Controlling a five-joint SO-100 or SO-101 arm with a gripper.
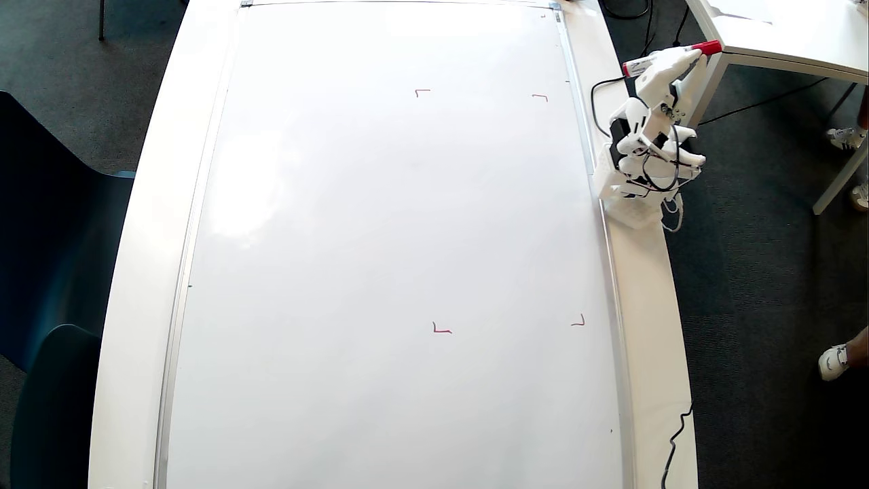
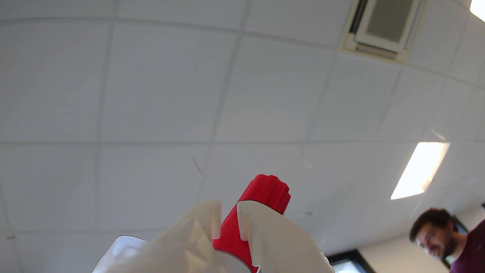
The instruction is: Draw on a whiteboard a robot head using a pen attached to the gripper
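Note:
The whiteboard lies flat and fills most of the overhead view. It bears only small red corner marks such as one; no robot head drawing shows on it. My white gripper is folded back past the board's right edge, off the board and pointing up. It is shut on the pen, a white marker with a red end. In the wrist view the pen's red end sticks out between the white fingers, against the ceiling.
The arm's base stands on the white table strip to the right of the board. Another white table stands at top right. A person's shoes are at the right, and a bearded man shows in the wrist view.

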